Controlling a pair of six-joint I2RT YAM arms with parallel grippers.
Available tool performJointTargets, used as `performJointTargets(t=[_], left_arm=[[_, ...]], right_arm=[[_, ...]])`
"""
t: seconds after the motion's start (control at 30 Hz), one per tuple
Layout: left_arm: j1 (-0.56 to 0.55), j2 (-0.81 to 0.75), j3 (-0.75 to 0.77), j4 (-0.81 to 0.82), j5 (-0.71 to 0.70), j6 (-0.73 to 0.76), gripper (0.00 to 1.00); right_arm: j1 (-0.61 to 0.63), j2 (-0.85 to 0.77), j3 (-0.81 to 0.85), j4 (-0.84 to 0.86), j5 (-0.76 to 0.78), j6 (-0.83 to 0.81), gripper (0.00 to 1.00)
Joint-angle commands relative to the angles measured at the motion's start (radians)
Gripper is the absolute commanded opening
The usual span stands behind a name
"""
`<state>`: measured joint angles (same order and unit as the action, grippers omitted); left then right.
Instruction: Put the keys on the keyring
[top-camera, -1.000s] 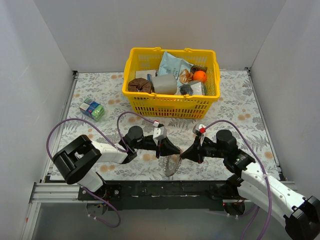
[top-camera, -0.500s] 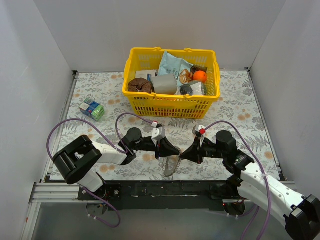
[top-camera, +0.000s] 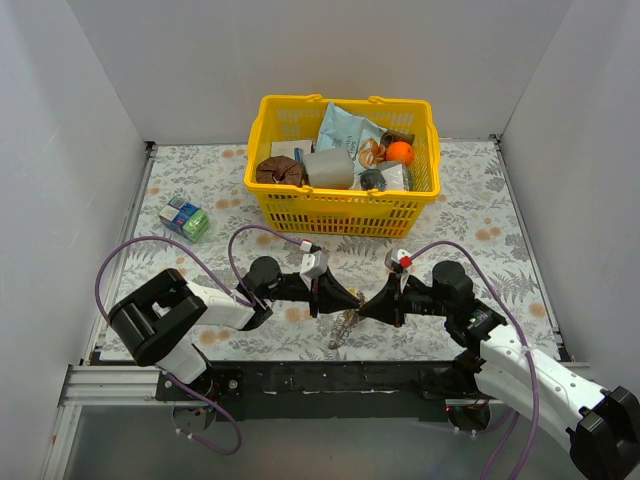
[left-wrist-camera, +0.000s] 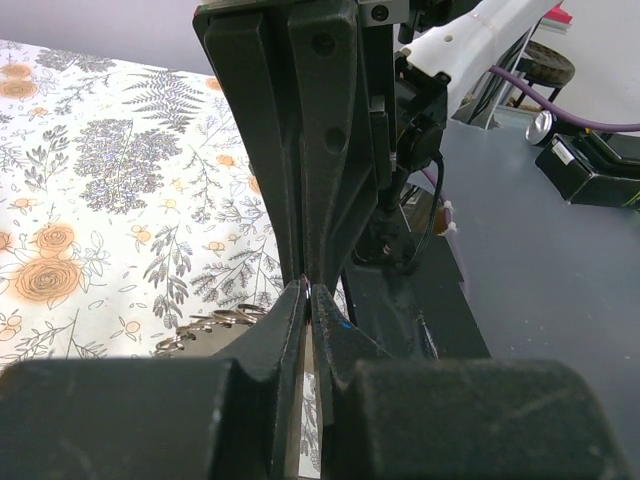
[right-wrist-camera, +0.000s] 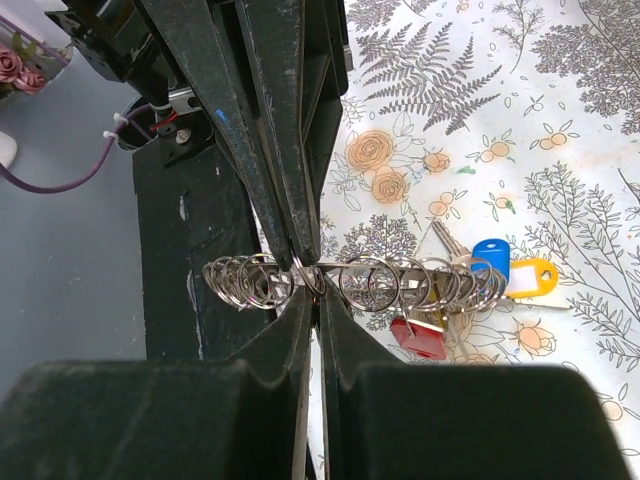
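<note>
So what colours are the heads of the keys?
The keys have blue, yellow and red heads; clearest in the right wrist view.

Bright, even light falls from above between the white walls (top-camera: 90, 110); shadows under the basket (top-camera: 330, 212) are soft and faint. The top view is sharp throughout. In the wrist views the near bulk of the left pincer (left-wrist-camera: 308, 290) and right pincer (right-wrist-camera: 312, 292) is dark and blurred, the tabletop (left-wrist-camera: 100, 200) beyond is crisp, and the keyring (right-wrist-camera: 370, 283) glints.
</note>
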<state>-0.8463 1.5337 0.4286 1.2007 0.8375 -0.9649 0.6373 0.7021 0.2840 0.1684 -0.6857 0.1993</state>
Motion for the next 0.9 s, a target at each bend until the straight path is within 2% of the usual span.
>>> performJointTargets(t=[0.0,0.03,0.23,0.3,0.4,0.43,0.5,0.53,0.6,0.63,0.73,0.87], left_arm=[[0.0,-0.021,0.004,0.145,0.008,-0.02,0.0],[0.0,-0.02,0.001,0.155,0.008,-0.02,0.0],[0.0,0.003,0.006,0.171,0.018,-0.047,0.0],[0.0,-0.001,0.001,0.154,0.012,-0.032,0.0],[0.0,-0.02,-0.001,0.087,-0.002,-0.003,0.0],[0.0,-0.026,-0.002,0.07,-0.005,0.017,0.0],[0.0,-0.037,-0.008,0.033,-0.014,0.037,0.0],[0.0,-0.046,-0.013,0.022,-0.02,0.052,0.0],[0.0,-0.053,-0.014,-0.009,-0.024,0.066,0.0],[0.0,-0.058,-0.017,-0.016,-0.023,0.069,0.0],[0.0,-0.06,-0.022,-0.016,-0.029,0.074,0.0],[0.0,-0.058,-0.005,-0.041,-0.035,0.08,0.0]], right_arm=[[0.002,0.005,-0.019,-0.01,-0.008,0.0,0.11],[0.002,0.005,-0.019,-0.006,-0.012,0.0,0.14],[0.002,0.002,-0.013,0.005,-0.011,0.006,0.17],[0.002,-0.012,-0.003,-0.018,0.006,0.0,0.21],[0.002,-0.056,0.02,-0.058,0.043,-0.012,0.35],[0.002,-0.07,0.026,-0.067,0.052,-0.012,0.43],[0.002,-0.113,0.043,-0.087,0.089,-0.011,0.5],[0.002,-0.128,0.047,-0.095,0.104,-0.009,0.58],[0.002,-0.173,0.063,-0.11,0.141,-0.006,0.67],[0.002,-0.187,0.067,-0.116,0.158,-0.006,0.75],[0.001,-0.231,0.076,-0.129,0.21,-0.006,0.85],[0.002,-0.263,0.083,-0.147,0.274,-0.006,0.91]])
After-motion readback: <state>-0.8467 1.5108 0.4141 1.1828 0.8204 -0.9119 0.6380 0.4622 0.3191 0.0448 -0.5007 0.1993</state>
